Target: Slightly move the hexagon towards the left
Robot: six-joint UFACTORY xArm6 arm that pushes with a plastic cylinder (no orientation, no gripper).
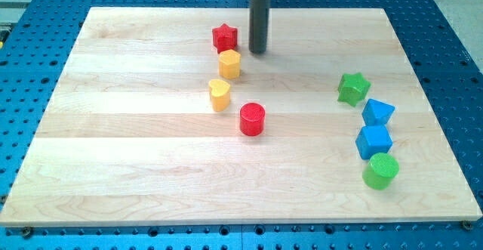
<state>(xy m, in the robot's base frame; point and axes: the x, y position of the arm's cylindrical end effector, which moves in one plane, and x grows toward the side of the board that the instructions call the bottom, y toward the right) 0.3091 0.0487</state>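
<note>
The yellow hexagon block [229, 63] sits near the top middle of the wooden board [113, 144]. My tip [258, 51] is just to its upper right, a small gap away. A red star block [224, 37] lies just above the hexagon, to the left of my tip. A yellow heart block [219, 94] lies below the hexagon, and a red cylinder [252, 119] lies lower right of the heart.
On the view's right stand a green star [353, 88], a blue triangular block [376, 112], a blue cube [373, 140] and a green cylinder [380, 171] in a column. A blue perforated table [445, 23] surrounds the board.
</note>
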